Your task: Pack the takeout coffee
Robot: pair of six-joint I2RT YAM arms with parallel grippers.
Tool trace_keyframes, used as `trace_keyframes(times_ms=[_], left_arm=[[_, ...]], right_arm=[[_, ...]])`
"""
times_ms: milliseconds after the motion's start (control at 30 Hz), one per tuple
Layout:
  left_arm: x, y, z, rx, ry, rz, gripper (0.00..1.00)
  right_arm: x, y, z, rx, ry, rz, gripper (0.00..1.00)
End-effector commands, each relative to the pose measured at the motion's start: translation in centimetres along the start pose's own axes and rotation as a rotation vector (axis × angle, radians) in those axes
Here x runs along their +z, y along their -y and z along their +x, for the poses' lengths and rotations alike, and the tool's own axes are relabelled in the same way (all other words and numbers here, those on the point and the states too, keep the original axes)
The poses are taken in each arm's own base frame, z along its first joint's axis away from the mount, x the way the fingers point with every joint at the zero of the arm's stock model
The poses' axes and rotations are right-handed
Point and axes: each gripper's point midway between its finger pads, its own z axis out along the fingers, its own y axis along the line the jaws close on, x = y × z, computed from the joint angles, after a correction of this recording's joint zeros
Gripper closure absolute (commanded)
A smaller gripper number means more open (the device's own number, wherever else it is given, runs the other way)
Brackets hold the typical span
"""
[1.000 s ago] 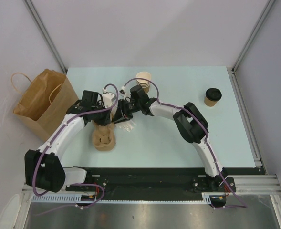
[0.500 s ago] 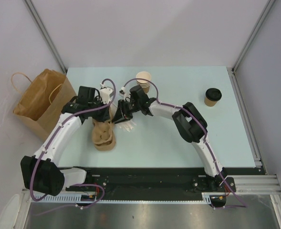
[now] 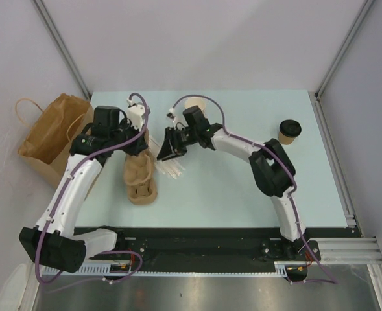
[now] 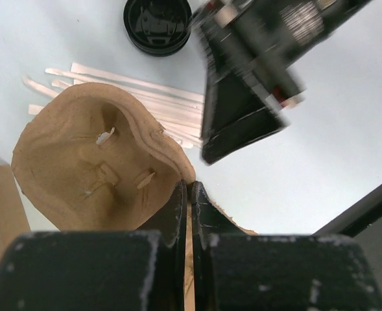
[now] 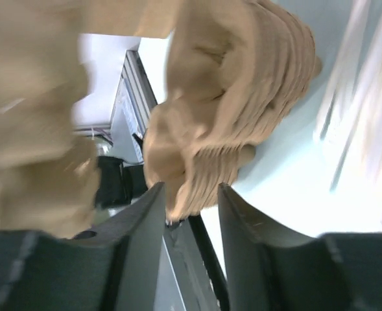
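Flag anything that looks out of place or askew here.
The stirrers lie splayed loose on the table, not bundled, with a black lid sitting cupless beside them. The carrier hangs tilted, pinched by one edge in the left gripper. Nothing looks spilled.

One black-lidded tan paper cup (image 3: pixel 289 131), one stack of lidless tan cups (image 3: pixel 192 103), one handled brown paper bag (image 3: pixel 51 139), one lifted tan pulp cup carrier (image 4: pixel 93 165), one stack of such carriers (image 3: pixel 143 191), several pale wooden stirrers (image 4: pixel 139 84).
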Motion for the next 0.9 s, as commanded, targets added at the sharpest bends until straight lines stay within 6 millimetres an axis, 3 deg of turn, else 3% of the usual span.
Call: trace_keyframes(times_ms=[0,133,267,400,633,867], left_arm=[[-1.7,1.0,-3.4,-0.020,0.109,0.011,1.00],[-1.2,1.2,-4.9,-0.051,0.153,-0.006,1.00],[-0.7,1.9,-6.3,-0.054,0.181,-0.004,1.00],[-0.2,2.5,-7.1,-0.049,0.186,-0.005,1.00],[0.1,3.2,-7.6,-0.036,0.190,0.009,1.00],[0.4,3.0,-7.2,-0.034,0.183,-0.002,1.00]], right_arm=[[-7.0,-5.1,-2.7,-0.259,0.108,0.021,0.54],[-10.7,-8.1,-3.4,-0.323,0.178,0.025,0.45],[-11.3,-9.7,-3.5,-0.359,0.212,0.048,0.44],[-9.9,-10.7,-2.5,-0.424,0.192,0.088,0.44],[-8.3,-10.0,-2.0,-0.431,0.174,0.147,0.50],[-8.4,-10.7,-1.9,-0.406,0.170,0.113,0.50]])
